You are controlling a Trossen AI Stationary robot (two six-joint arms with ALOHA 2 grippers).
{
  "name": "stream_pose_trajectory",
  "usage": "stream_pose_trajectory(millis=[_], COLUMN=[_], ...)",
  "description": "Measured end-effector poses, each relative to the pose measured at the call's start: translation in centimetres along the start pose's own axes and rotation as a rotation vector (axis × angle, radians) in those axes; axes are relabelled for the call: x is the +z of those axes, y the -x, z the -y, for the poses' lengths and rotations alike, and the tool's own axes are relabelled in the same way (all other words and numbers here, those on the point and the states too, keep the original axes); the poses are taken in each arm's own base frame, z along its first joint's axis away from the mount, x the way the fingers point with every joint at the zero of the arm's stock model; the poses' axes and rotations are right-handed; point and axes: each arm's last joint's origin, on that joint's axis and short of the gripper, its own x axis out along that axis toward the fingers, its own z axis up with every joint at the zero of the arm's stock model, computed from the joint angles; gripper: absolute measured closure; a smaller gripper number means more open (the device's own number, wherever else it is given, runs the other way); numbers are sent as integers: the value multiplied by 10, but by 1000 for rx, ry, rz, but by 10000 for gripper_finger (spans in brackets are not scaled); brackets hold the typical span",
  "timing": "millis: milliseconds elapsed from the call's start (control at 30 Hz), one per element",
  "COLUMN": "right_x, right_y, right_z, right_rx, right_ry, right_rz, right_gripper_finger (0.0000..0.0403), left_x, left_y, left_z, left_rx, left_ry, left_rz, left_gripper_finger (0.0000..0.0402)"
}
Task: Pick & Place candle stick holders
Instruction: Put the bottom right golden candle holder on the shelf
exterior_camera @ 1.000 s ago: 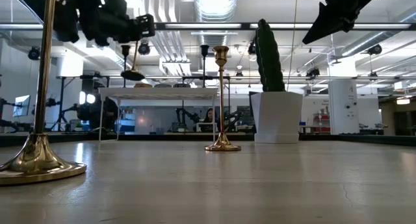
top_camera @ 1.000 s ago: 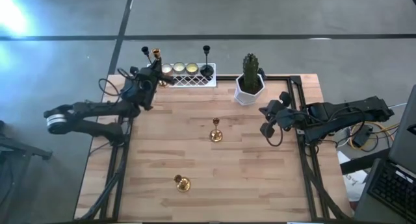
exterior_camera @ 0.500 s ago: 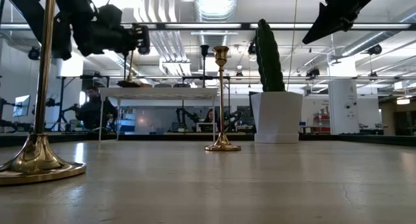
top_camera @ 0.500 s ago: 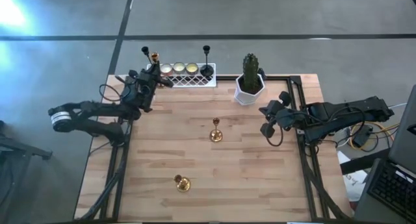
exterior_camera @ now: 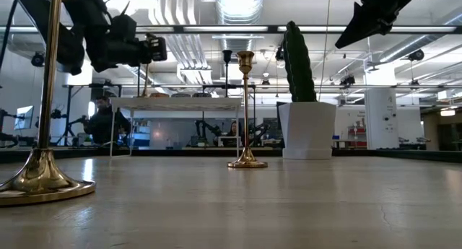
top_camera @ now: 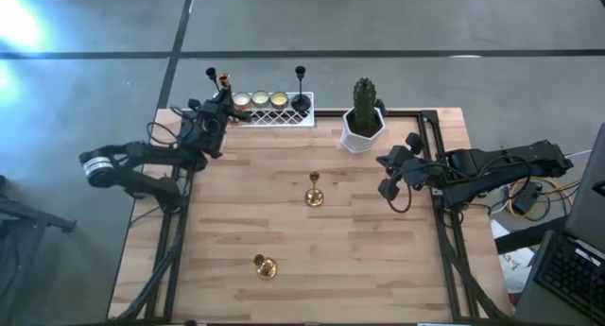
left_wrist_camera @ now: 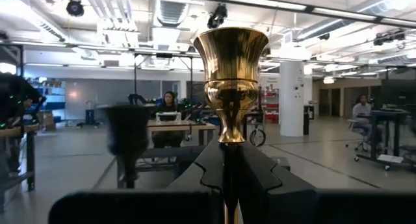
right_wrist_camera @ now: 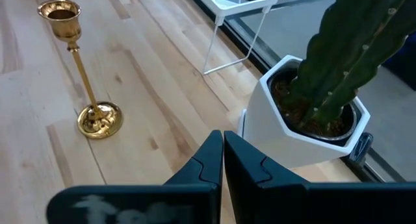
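My left gripper [top_camera: 223, 107] is shut on a gold stemmed candle stick holder [left_wrist_camera: 231, 62] at the left end of the white lattice tray [top_camera: 284, 116]. The tray carries three cream-gold cups [top_camera: 261, 99] and a black stemmed holder [top_camera: 301, 90]. A second black holder [top_camera: 211, 74] stands by the gripper. Two more gold holders stand upright on their round bases: one mid-table [top_camera: 314, 192], one toward the near edge [top_camera: 265, 265]. My right gripper [top_camera: 386, 175] is shut and empty, right of the cactus pot. My left gripper pinches the gold holder's stem [left_wrist_camera: 229, 147] just below its cup, between the two fingers. The fingers come level from the table's left-near side and lie across the stem. The holder stands upright, its base [exterior_camera: 144, 94] at the tray's top; whether it rests there I cannot tell.
A white pot with a green cactus [top_camera: 363, 113] stands at the far right, close to my right gripper and in front of it in the right wrist view [right_wrist_camera: 325, 87]. Bare wood lies between the two free gold holders and along the near edge.
My left gripper has gone down with the gold holder, keeping it upright. The holder's base has dropped from above the tray to the level of the tray's top at its left end.
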Motion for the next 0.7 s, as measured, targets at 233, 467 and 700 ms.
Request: stream_pose_trajectory(millis=[233,467,700], right_x=[2,2,2], right_y=[0,0,0], right_z=[-1,-1,-1], right_rx=[4,5,5], right_ry=[-11,-11,-11], right_rz=[14,14,14], right_gripper_finger=[394,394,394], left_x=[-5,-5,-5], left_y=[-3,-3,-2], left_z=[-2,-2,-3], left_rx=[-5,-6,-9], left_ry=[-3,-6,-6], left_rz=[-2,-2,-4], left_gripper_finger=[381,381,375])
